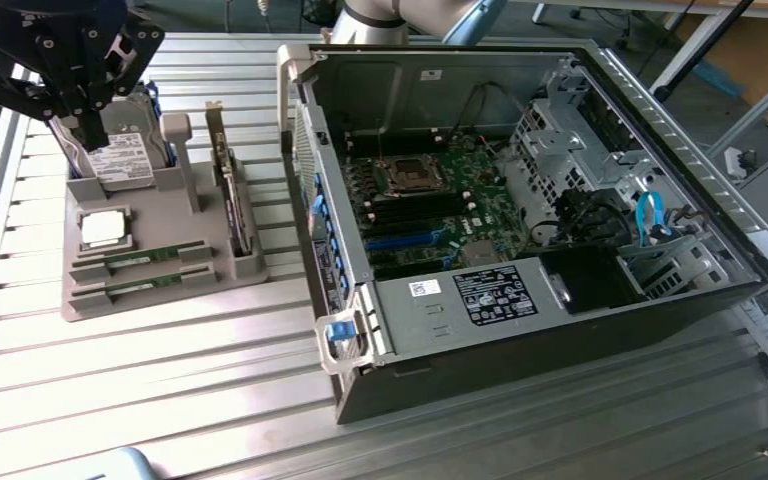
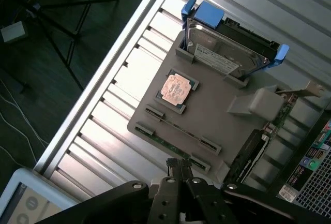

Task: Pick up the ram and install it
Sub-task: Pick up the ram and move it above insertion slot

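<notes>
Parts holder (image 1: 164,228) at exterior view's left of computer case (image 1: 371,90); ram sticks (image 1: 144,260) in holder.

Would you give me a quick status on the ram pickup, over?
Gripper shut, empty, above the tray. Both ram sticks lying in tray slots, untouched. Nothing covering them.

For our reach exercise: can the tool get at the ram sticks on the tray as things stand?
Probably yes: the ram sticks lie uncovered in the grey tray, nothing above them. The tool hangs shut above the tray, so it would need opening.
</notes>
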`<action>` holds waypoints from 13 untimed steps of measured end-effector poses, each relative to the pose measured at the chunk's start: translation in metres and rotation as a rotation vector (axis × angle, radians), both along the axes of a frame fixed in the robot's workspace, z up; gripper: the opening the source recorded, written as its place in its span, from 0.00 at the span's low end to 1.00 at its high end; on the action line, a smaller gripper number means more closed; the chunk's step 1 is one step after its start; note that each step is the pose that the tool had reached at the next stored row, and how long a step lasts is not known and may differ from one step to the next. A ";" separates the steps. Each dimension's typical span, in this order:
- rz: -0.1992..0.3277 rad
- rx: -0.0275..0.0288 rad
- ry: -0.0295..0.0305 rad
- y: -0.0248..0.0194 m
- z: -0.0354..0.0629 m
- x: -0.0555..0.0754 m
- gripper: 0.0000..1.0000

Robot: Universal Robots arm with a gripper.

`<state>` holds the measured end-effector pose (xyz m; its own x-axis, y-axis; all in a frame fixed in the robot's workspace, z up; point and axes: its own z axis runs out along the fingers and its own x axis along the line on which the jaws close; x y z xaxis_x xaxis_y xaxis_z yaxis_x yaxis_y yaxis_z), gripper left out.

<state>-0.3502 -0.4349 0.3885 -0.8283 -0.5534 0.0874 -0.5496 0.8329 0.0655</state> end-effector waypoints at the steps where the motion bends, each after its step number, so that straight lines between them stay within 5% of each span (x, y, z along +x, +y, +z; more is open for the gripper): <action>1: 0.000 -0.0001 0.0000 0.0000 0.0000 0.000 0.11; 13: 0.149 -0.0006 0.0000 0.0000 0.0000 0.000 0.11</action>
<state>-0.3501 -0.4349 0.3885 -0.7370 -0.6702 0.0877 -0.6671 0.7421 0.0651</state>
